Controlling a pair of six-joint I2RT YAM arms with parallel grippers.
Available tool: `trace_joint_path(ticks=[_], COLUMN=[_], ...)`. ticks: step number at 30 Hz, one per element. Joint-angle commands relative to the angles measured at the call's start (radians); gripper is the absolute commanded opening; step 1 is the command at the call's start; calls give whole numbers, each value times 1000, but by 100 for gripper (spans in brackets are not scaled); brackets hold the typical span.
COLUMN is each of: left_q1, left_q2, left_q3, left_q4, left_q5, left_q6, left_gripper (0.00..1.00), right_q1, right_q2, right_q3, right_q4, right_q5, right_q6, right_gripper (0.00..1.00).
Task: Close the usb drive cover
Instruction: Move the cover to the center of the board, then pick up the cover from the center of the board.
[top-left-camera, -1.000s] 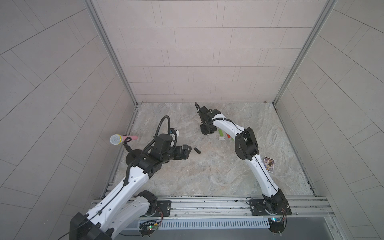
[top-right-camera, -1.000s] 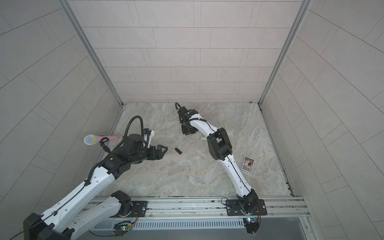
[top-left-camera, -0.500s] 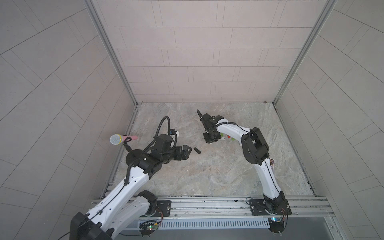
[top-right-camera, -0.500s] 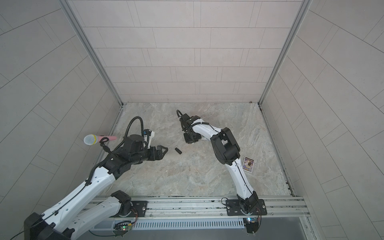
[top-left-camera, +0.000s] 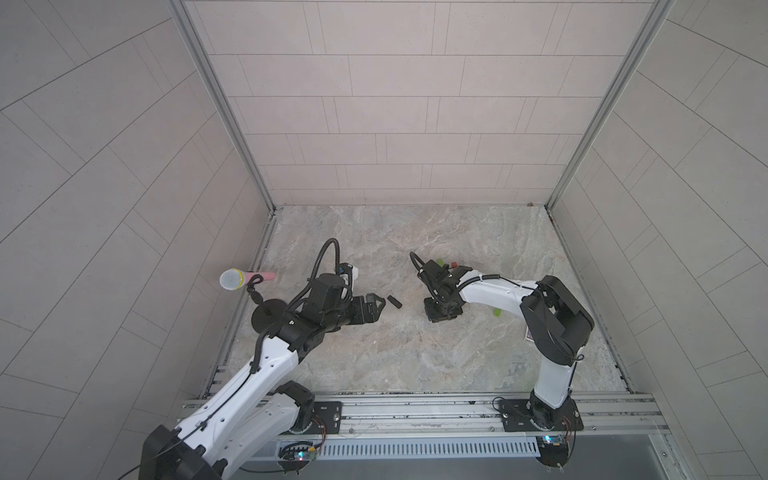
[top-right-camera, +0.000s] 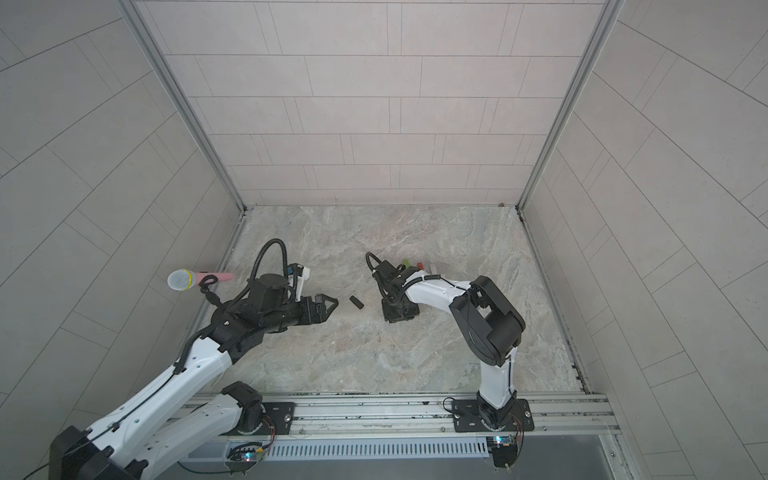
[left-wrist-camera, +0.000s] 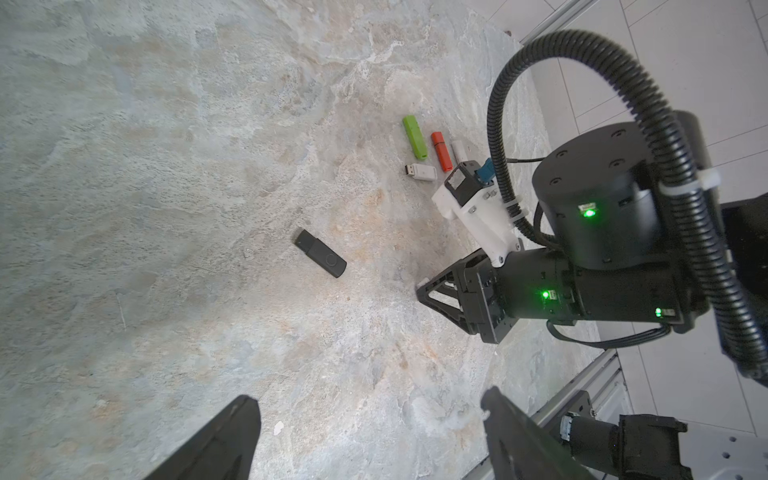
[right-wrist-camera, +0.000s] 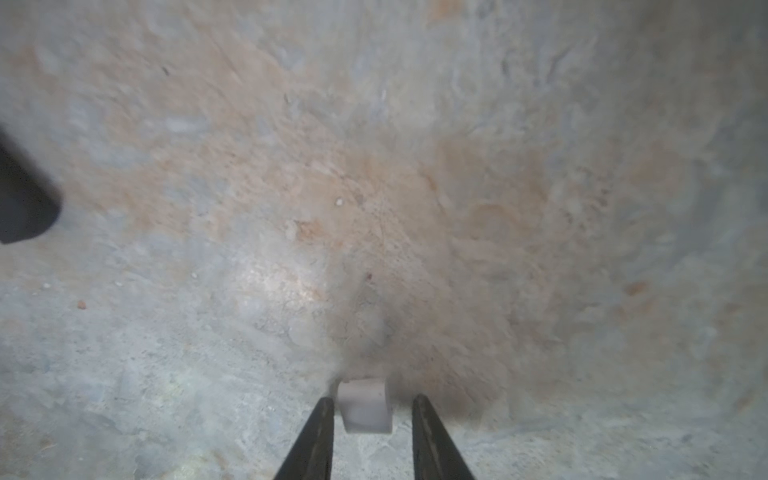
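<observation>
A black usb drive (top-left-camera: 394, 301) (top-right-camera: 356, 302) (left-wrist-camera: 320, 253) lies flat on the stone floor between the two arms. My left gripper (top-left-camera: 380, 305) (left-wrist-camera: 370, 395) points at it from a short way off, open and empty. My right gripper (top-left-camera: 441, 311) (top-right-camera: 398, 312) (right-wrist-camera: 372, 399) points straight down at the floor to the drive's right. Its jaws stand slightly apart around a small white cap (right-wrist-camera: 365, 405), which rests on the floor with a gap at one finger. A white usb drive (left-wrist-camera: 421, 171) with a bare metal plug lies farther back.
A green drive (left-wrist-camera: 414, 137) and a red drive (left-wrist-camera: 441, 151) lie beside the white one, behind the right arm. A microphone (top-left-camera: 232, 279) on a round black stand (top-left-camera: 268, 313) is at the left wall. A small card (top-left-camera: 528, 334) lies at the right.
The right gripper has come forward from the group of drives at the back and lowered to the floor; its jaws have parted around the white cap. The left arm has moved only slightly.
</observation>
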Motion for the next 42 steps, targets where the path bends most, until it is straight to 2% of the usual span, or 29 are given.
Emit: trace_joint_path(ticks=[1,5,16,22,26,29,31,34,37,42], left_q1=[7,7,8,6,7,7,7,8,7,8], left_q2=[6,23,27,27,20,10,-1,-17,-38,-78], left_q3=[-7,0,-9,-10,-12,-11,-15,-26,-40,-56], left_q4=[47,59,69,67,63,55,52,50,50,40], left_q5=[11,28,33,34,34,28,19,5,-19,-52], left_q6=[-22,-30,-54,-55,-52,-45,-39,-32,-32,-18], left_gripper=[91,91,91,91,91,91,91,91,91,91], right_q1=[3,8,54,66,72,64,58,55,29,24], right_q2=[-20,-15,-69,-96,-142,-168,-179,-173,-141,-80], right_q3=[3,31,7,17,26,20,-11,-43,-36,-3], right_q4=[19,-19,-7,-45,-45,-28,-14,-10,-50,-92], right_q5=[-30,-64,-80,-13,75,112,85,111,57,12], right_q6=[9,1,82,34,-150,-423,-653,-898,-1027,-1107], right_gripper=[35,35,36,36,37,37,38,39,40,40])
